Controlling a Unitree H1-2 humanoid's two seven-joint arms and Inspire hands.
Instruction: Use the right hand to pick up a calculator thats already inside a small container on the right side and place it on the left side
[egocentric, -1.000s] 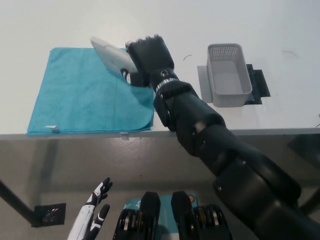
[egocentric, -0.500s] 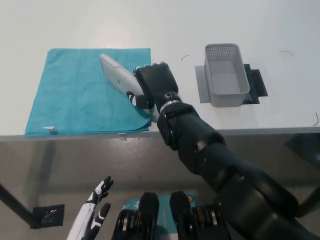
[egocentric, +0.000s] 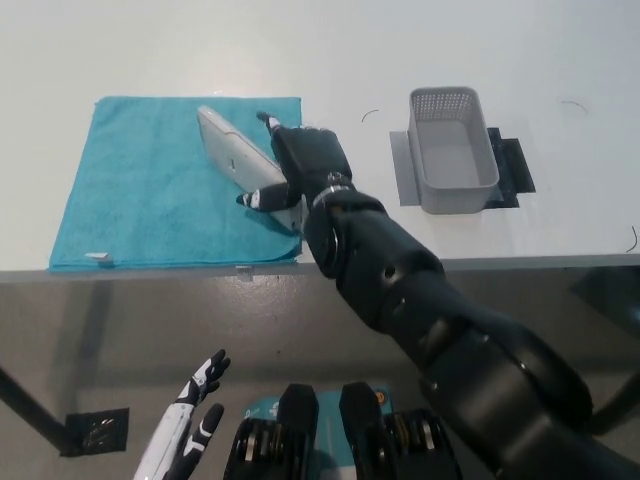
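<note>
- Where the black arm ends over the blue cloth, right hand (egocentric: 300, 165) spread above the calculator's near end, fingers (egocentric: 262, 199) splayed apart, one pointing left and another toward the far side.
- Cannot tell whether still touching the calculator or only hovering; no closed grip visible.
- Calculator (egocentric: 237, 155), light grey, tilted up on its long edge, slantwise over the cloth's right half, far end toward the upper left, near end hidden under the hand.
- Blue cloth (egocentric: 150, 190) spread flat on the left part of the bench, near edge running along the bench's front edge, a small white tag (egocentric: 98, 257) at its near left corner.
- Bench (egocentric: 330, 50), white, carrying cloth and container well apart from each other.
- Small container (egocentric: 452, 150), grey with a perforated rim, to the right of the hand, standing upright with nothing visible inside.
- Sitting on a grey plate (egocentric: 408, 170), with a dark mat (egocentric: 515, 165) showing at its right side.
- Thin dark marks (egocentric: 372, 114) on the bench surface between cloth and container, and another to the far right.
- Left hand (egocentric: 195, 410), white with black fingers, resting low at the lower left, below the bench edge, fingers apart, holding nothing.
</note>
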